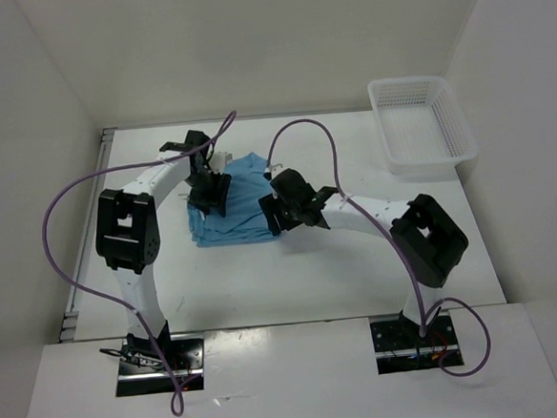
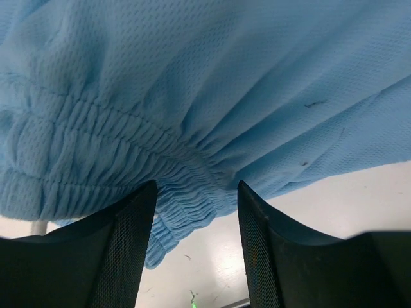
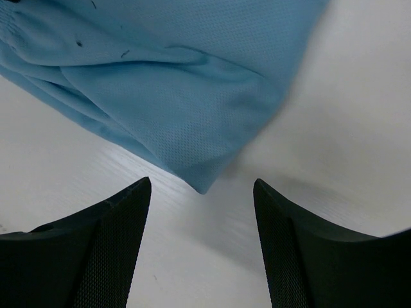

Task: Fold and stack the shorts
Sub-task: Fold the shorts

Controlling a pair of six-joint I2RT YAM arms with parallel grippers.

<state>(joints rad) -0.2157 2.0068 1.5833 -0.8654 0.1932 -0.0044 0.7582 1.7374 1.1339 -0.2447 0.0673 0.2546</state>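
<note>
While both arms reach in over the white counter [image 1: 312,274], I see the pair of light blue soft fabric shorts [image 1: 245,207] lying flat in layers toward its far middle, between the two claws. My left claw [image 2: 196,192] sits at the shorts' left edge. Through its wrist camera the black fingers [image 2: 131,244] stand spread, and the gathered elastic waistband [image 2: 96,160] bunches right at their tips, a fold dipping into the gap. I cannot tell whether the fabric touches the pads. My right claw [image 3: 202,189] is at the right edge, also spread, with one pointed corner of the shorts aimed into its gap and nothing pinched. A white plastic mesh basket [image 1: 384,130] sits at the counter's far right corner, well apart from the shorts.
</note>
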